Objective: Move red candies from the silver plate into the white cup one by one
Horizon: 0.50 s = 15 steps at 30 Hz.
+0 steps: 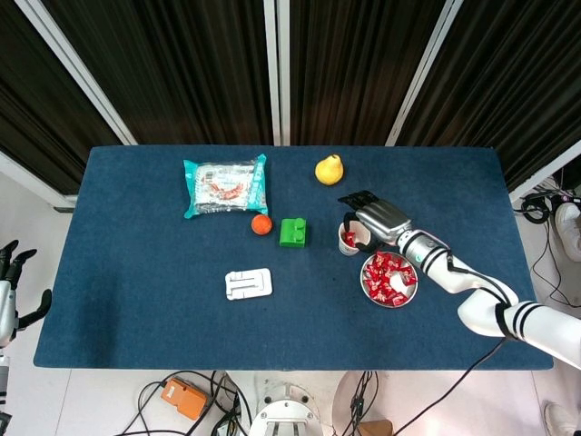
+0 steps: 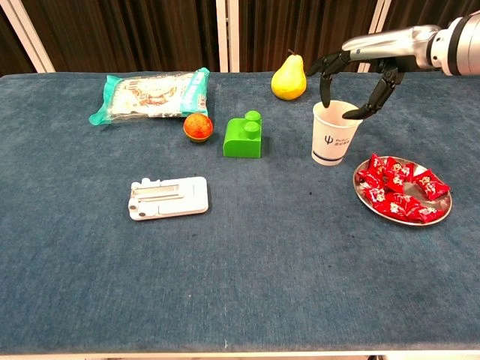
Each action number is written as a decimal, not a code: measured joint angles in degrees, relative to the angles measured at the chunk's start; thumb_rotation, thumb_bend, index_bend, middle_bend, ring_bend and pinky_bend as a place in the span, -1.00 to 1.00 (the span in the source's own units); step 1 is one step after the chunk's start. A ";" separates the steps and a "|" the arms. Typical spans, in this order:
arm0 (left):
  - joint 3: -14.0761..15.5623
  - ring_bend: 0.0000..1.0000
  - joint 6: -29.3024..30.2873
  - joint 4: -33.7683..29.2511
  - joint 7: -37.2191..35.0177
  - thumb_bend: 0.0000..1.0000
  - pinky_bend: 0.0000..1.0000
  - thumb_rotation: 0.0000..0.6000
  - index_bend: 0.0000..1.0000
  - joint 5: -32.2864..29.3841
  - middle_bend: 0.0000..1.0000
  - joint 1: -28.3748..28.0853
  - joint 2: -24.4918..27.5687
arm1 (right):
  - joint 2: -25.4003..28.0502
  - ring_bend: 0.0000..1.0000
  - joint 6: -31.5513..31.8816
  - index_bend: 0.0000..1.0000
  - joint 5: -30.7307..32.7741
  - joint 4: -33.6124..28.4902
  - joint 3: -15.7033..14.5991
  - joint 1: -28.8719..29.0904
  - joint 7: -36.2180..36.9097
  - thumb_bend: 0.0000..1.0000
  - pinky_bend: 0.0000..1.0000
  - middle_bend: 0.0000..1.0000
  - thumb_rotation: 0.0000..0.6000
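Overhead, dark curtains are backing a blue table [image 1: 136, 272]. One white cup [image 2: 335, 133] is sitting right of centre, red candies [image 2: 397, 189] filling one silver plate [image 2: 444, 214] beside it. Right hand [image 2: 358, 73] is hovering over the cup, fingers spread, empty. Left hand [image 1: 11, 272] is idling at far left, fingers apart.

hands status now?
Right hand: open, empty, fingers spread over the cup.
Left hand: open, empty, off the table's left edge.

The left hand [image 1: 11, 272] is cut off by the head view's left edge. The right hand [image 1: 379, 218] hides the white cup's [image 1: 352, 238] right rim there. The snack bag's [image 2: 150, 94] print is too small to read.
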 measured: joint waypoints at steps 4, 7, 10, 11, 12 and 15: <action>-0.05 -1.00 0.09 -0.05 -0.04 -0.32 -1.00 1.00 -0.68 -0.05 -1.00 0.04 0.05 | 2.04 -0.88 3.46 -0.06 -0.18 -2.13 0.25 -1.48 -0.12 -0.07 -0.98 -0.78 1.00; -0.09 -1.00 0.07 -0.12 0.03 -0.32 -1.00 1.00 -0.68 -0.19 -1.00 0.04 0.03 | 4.72 -0.88 7.12 -0.05 -0.84 -5.26 -0.15 -3.59 -0.85 -0.07 -0.98 -0.78 1.00; -0.06 -1.00 -0.02 -0.07 0.27 -0.32 -1.00 1.00 -0.68 -0.15 -1.00 -0.05 -0.09 | 7.99 -0.88 10.19 -0.09 -1.82 -9.29 -1.65 -6.49 -1.82 -0.08 -0.98 -0.78 1.00; -0.05 -1.00 -0.05 -0.08 0.34 -0.32 -1.00 1.00 -0.68 -0.16 -1.00 -0.07 -0.13 | 8.98 -0.88 10.70 -0.09 -2.27 -10.37 -2.42 -7.37 -2.05 -0.09 -0.99 -0.78 1.00; -0.06 -1.00 -0.06 -0.09 0.41 -0.31 -1.00 1.00 -0.68 -0.16 -1.00 -0.10 -0.16 | 9.85 -0.88 11.02 -0.10 -2.77 -11.18 -3.28 -8.12 -2.27 -0.09 -0.99 -0.78 1.00; -0.08 -1.00 0.05 -0.15 0.49 -0.31 -1.00 1.00 -0.68 -0.10 -1.00 -0.11 -0.23 | 11.52 -0.88 11.45 -0.10 -4.34 -12.44 -6.39 -10.37 -3.22 -0.12 -0.99 -0.78 1.00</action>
